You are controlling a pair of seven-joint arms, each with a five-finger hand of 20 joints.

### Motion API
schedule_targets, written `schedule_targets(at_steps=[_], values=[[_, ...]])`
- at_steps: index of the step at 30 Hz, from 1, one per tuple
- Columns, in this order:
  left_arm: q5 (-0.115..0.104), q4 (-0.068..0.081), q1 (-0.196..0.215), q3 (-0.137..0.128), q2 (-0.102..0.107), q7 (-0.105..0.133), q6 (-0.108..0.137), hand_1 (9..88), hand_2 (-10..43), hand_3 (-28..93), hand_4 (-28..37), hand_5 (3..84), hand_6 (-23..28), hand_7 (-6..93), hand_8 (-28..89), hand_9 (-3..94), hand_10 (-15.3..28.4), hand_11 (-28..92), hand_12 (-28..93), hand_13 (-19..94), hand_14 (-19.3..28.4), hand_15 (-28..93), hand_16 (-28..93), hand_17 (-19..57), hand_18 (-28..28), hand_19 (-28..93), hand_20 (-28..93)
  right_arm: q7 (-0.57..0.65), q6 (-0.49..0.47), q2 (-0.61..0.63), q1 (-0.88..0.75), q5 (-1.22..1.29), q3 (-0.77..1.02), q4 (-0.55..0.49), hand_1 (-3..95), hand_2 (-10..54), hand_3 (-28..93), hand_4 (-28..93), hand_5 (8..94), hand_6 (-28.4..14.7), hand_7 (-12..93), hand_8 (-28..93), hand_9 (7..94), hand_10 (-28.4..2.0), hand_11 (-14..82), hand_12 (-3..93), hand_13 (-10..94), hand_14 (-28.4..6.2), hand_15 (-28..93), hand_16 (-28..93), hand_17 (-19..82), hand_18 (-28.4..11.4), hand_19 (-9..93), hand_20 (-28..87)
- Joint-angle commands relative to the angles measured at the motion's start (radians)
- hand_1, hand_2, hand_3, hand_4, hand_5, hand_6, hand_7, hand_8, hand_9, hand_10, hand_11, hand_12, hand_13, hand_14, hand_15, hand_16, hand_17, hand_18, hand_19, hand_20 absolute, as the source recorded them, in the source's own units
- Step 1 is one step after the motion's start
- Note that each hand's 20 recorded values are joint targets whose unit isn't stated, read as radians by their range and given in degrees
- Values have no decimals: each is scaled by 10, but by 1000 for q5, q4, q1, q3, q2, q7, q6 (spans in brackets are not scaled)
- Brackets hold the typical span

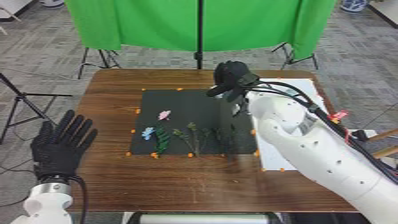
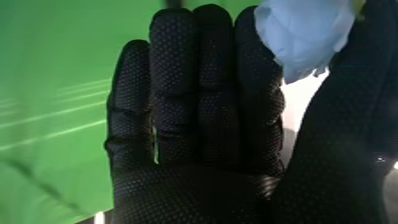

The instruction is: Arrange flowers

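1. Lying on the black mat (image 1: 191, 102), left and near: a pink flower (image 1: 164, 115), a blue flower (image 1: 147, 133), a green fern (image 1: 163, 141) and leafy sprigs (image 1: 194, 137) — probably part-way arranged.
2. Right hand (image 1: 233, 77), at the mat's far right, pinches a white flower (image 2: 306, 35).
3. Left hand (image 1: 59, 150), at left, is spread and empty.
4. Left to do, I'd judge — setting that flower down.

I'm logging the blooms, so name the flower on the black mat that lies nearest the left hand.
The blue flower, close beside the dark green fern; the pink flower lies farther from the left hand.
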Motion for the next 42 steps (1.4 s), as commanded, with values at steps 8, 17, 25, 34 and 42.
schedule_targets(at_steps=[8, 17, 25, 34, 42], values=[[2, 4, -6, 16, 17, -11, 5, 235, 125, 743, -283, 429, 72, 120, -89, 357, 140, 211, 101, 273, 133, 292, -55, -31, 127, 254, 121, 6, -101, -136, 90, -88, -156, 95, 946, -95, -283, 491, 722, 32, 502, 130, 851, -60, 113, 463, 722, -21, 354, 501, 254, -185, 615, 339], [5, 7, -13, 19, 23, -25, -2, 235, 125, 744, -283, 429, 71, 121, -89, 357, 141, 212, 101, 274, 133, 292, -55, -31, 127, 254, 121, 33, -113, -157, 74, -144, -198, 118, 946, -95, -283, 490, 721, 33, 504, 130, 851, -60, 113, 462, 722, -21, 353, 499, 255, -185, 614, 338], [2, -3, 8, 11, 25, -14, -6, 235, 125, 743, -283, 430, 71, 120, -89, 358, 141, 214, 101, 274, 133, 290, -55, -30, 127, 253, 121, 31, -82, -157, 87, -144, -245, 100, 946, -95, -283, 487, 720, 32, 503, 132, 850, -61, 113, 462, 720, -20, 354, 497, 253, -187, 618, 338], [-6, 7, -13, 16, 23, -20, 1, 236, 126, 742, -283, 430, 71, 122, -89, 359, 141, 213, 101, 274, 134, 292, -54, -30, 126, 253, 121, -53, -97, -163, 68, -265, -237, 109, 946, -95, -283, 481, 702, 32, 499, 116, 836, -60, 108, 452, 707, -21, 349, 493, 246, -183, 611, 333], [-22, 25, -36, 19, 18, -18, 0, 236, 126, 742, -283, 431, 72, 121, -89, 360, 141, 214, 101, 274, 136, 297, -53, -30, 126, 253, 121, -64, -94, -176, 74, -273, -222, 140, 946, -95, -283, 451, 656, 30, 417, -2, 778, -61, 70, 378, 663, -27, 346, 464, 232, -186, 610, 325]])
